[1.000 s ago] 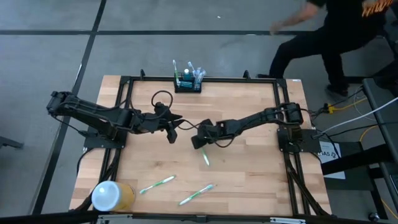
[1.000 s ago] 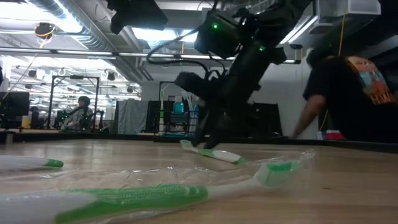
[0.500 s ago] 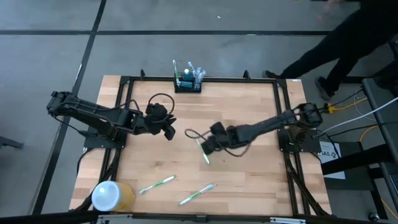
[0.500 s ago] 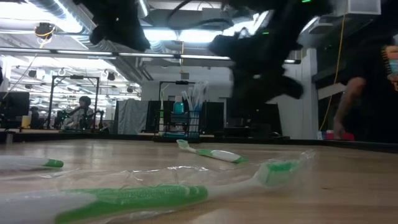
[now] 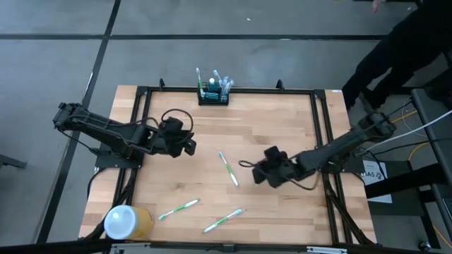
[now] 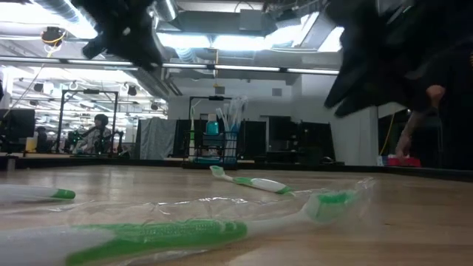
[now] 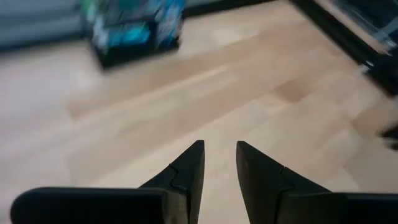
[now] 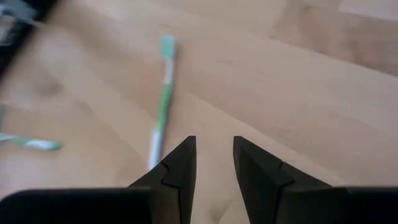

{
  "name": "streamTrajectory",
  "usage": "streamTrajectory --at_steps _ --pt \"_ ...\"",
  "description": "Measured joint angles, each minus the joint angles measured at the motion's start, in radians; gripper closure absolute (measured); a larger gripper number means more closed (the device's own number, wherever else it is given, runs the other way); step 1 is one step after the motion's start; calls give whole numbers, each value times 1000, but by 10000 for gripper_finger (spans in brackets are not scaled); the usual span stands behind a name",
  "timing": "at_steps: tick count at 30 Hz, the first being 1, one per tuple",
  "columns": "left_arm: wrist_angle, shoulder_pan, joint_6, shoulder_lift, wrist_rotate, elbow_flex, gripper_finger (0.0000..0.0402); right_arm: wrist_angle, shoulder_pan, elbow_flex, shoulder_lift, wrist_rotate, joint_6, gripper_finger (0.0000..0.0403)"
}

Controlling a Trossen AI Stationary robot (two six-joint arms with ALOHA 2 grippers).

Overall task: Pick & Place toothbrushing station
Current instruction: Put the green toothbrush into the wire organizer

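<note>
The toothbrushing station, a small black slotted rack with brushes standing in it, sits at the table's far edge; it also shows in the low view and the left wrist view. A green-and-white toothbrush lies flat at mid-table and also shows in the right wrist view. My left gripper hovers left of centre, fingers a narrow gap apart and empty. My right gripper is right of the toothbrush, fingers a narrow gap apart and empty.
Two more toothbrushes, in clear wrappers, lie near the front edge; one fills the low view's foreground. A white-and-yellow cylinder lies at the front left corner. A person moves beyond the table's far right corner.
My right gripper has drawn back from the mid-table toothbrush toward the table's right and near edges; the toothbrush stays lying on the wood, now fully uncovered. My left gripper has pulled back a little toward the table's left edge. The person has moved to the right.
</note>
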Motion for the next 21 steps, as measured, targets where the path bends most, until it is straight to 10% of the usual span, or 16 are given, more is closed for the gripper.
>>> streamTrajectory --at_steps 21 --pt "366 22 -865 455 283 0 182 -120 360 -30 -207 204 201 293"
